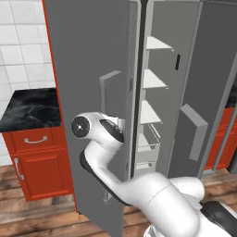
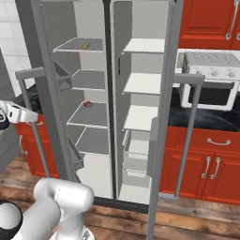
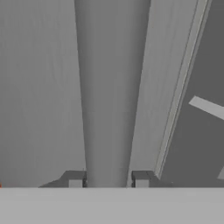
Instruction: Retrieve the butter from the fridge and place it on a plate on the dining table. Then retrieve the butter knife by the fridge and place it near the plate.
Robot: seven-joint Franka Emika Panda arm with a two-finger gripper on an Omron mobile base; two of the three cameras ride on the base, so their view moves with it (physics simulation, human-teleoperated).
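Grey metal fills the gap between the jaws: in the hand view the two dark finger tips of the gripper [image 3: 108, 179] stand either side of the door's long bar handle [image 3: 109, 96], which runs up toward twelve o'clock. The tips sit just beside the bar on both flanks, set narrow, but whether they press it or have just let go I cannot tell from this close, flat view.

Around the handle lies the left door [image 1: 88, 92] of the fridge [image 2: 112, 93], swung wide; in the left base view the white arm wraps round its outer face. In the right base view both doors stand open and the grey shelves are bare but for two small things. The butter [image 2: 86, 45] lies on the top left shelf, at about eleven o'clock in that view, a slim pale-yellow stick near the shelf's front. Two shelves below, a small reddish-brown lump [image 2: 87, 104] sits apart from it.

The stick looks light and short, probably soft enough to dent and slick enough to slide under a hard squeeze. I judge the best hold is across its narrow width at mid-length, with gentle closing. Fetching it is not yet begun; the doors are only now open.
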